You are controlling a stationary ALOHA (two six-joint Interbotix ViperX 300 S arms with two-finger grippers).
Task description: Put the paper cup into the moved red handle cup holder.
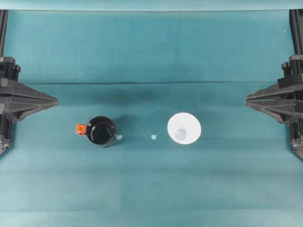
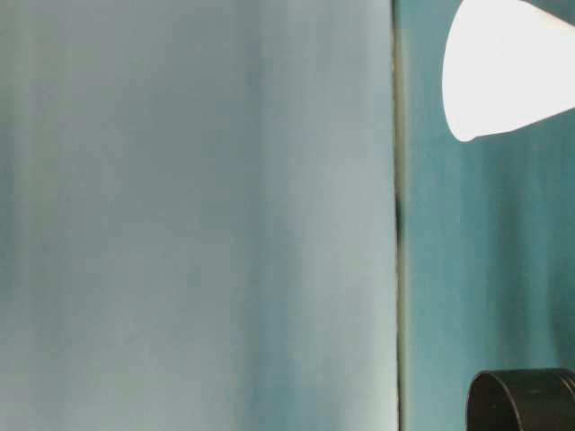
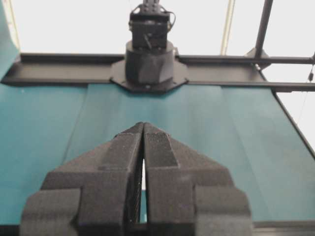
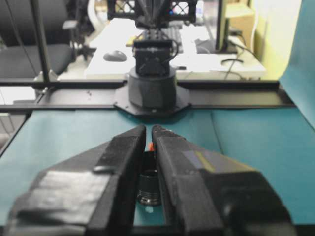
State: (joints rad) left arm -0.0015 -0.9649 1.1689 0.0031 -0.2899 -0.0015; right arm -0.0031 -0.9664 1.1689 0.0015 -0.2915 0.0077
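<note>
The white paper cup [image 1: 184, 128] stands upright on the teal table, right of centre, its greyish base showing down inside the wide rim; its side appears in the table-level view [image 2: 503, 72]. The glossy black red handle cup holder [image 1: 101, 131] stands left of centre, its orange-red tab [image 1: 81, 128] pointing left, and its rim appears in the table-level view [image 2: 526, 400]. My left gripper [image 1: 57, 100] rests shut at the left edge, well away from the holder, fingers together [image 3: 143, 127]. My right gripper [image 1: 246, 100] rests shut at the right edge, holding nothing [image 4: 149, 130]; the holder [image 4: 149, 189] peeks between its fingers.
Two small pale markers lie on the cloth, one just right of the holder [image 1: 119, 137] and one between holder and cup [image 1: 154, 137]. Arm bases and black frame rails stand at both table ends [image 3: 148, 59] [image 4: 151, 83]. A fold line crosses the cloth behind the objects.
</note>
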